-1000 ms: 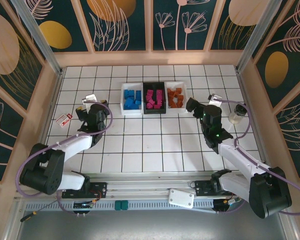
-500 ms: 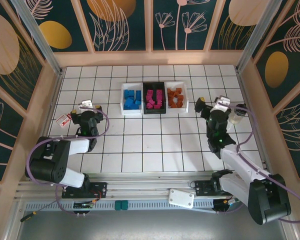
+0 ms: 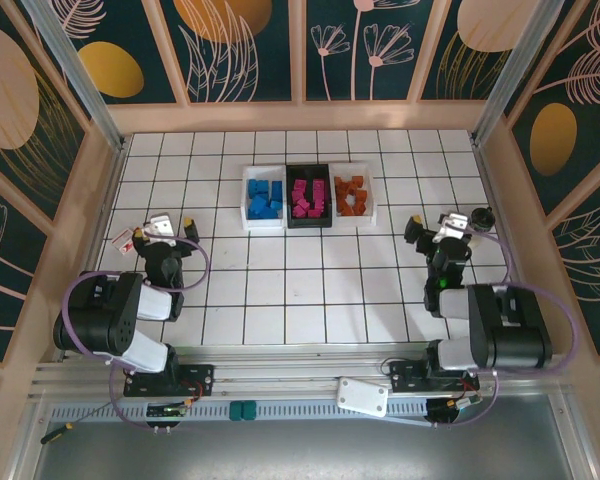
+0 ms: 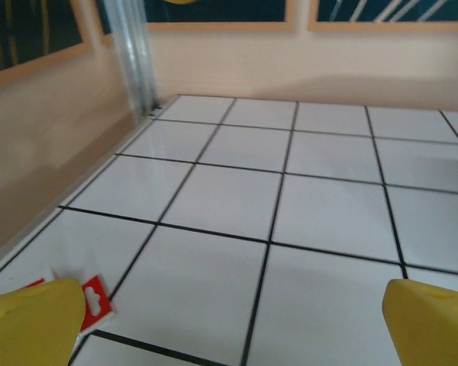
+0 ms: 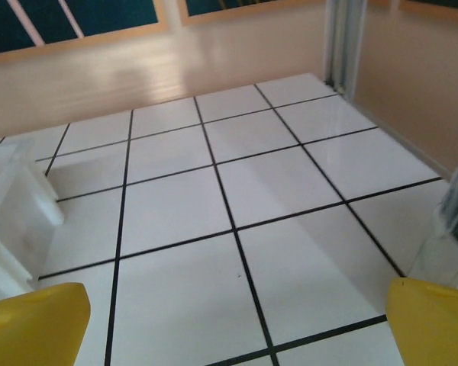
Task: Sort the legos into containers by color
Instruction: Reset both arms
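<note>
Three containers stand in a row at the back middle. The left white tray [image 3: 263, 198] holds blue legos [image 3: 265, 200], the black tray [image 3: 308, 197] holds pink legos [image 3: 307, 199], and the right white tray [image 3: 352, 195] holds orange legos [image 3: 351, 196]. My left gripper [image 3: 164, 226] is open over bare tiles well left of the trays, nothing between its yellow fingertips [image 4: 30, 320]. My right gripper [image 3: 442, 226] is open over bare tiles to the right of the trays, its yellow fingertips [image 5: 431, 320] wide apart. A corner of the right white tray [image 5: 15, 206] shows in the right wrist view.
A small white-and-red card [image 3: 128, 238] lies by the left wall, just beside the left fingertip [image 4: 91, 305]. A clear little jar [image 5: 454, 229] stands close to the right fingertip. Wooden walls [image 3: 75, 230] ring the tiled floor.
Both arms have drawn back toward their bases and folded. The left gripper moved left toward the card, the right gripper moved right and away from the trays. Both stayed open.
</note>
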Robot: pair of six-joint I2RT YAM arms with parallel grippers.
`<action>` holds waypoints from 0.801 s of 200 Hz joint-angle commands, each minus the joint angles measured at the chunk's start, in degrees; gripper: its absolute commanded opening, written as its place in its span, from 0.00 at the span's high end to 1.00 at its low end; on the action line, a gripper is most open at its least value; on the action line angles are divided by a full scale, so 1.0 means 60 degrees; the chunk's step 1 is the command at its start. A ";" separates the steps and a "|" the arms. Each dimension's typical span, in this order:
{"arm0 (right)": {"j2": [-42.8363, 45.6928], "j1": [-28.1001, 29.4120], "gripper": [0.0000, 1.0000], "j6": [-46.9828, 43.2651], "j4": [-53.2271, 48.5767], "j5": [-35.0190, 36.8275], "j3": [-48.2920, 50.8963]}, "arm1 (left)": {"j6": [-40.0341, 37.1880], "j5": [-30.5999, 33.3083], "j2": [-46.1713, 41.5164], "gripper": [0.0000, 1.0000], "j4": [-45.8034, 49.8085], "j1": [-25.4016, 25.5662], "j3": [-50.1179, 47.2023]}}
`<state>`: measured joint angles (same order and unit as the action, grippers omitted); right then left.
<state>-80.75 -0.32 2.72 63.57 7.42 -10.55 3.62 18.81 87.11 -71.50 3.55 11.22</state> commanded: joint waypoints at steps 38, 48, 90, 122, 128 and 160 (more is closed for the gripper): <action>-0.1500 -0.0169 0.01 -0.0090 0.2473 -0.0487 -0.0141 | 0.0540 0.0626 -0.0024 0.01 -0.0609 -0.0079 0.0194; -0.1559 -0.0172 0.01 -0.0087 0.2664 -0.0446 -0.0098 | 0.0540 0.0627 -0.0016 0.01 -0.0625 -0.0079 0.0190; -0.1547 -0.0038 0.01 0.0067 0.3197 0.0518 0.0204 | 0.0540 0.0619 -0.0009 0.01 -0.0607 -0.0079 0.0202; -0.1555 -0.0034 0.01 0.0074 0.3171 0.0541 0.0169 | 0.0540 0.0620 -0.0002 0.01 -0.0564 -0.0079 0.0239; -0.1553 -0.0030 0.01 0.0076 0.3134 0.0541 0.0161 | 0.0540 0.0618 0.0001 0.01 -0.0563 -0.0080 0.0246; -0.1545 -0.0026 0.01 0.0059 0.3021 0.0526 0.0105 | 0.0540 0.0614 0.0028 0.01 -0.0534 -0.0079 0.0267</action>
<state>-89.95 -0.75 2.92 79.13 9.15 -9.89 5.69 21.71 87.11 -72.27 3.36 11.84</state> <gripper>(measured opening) 0.991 0.990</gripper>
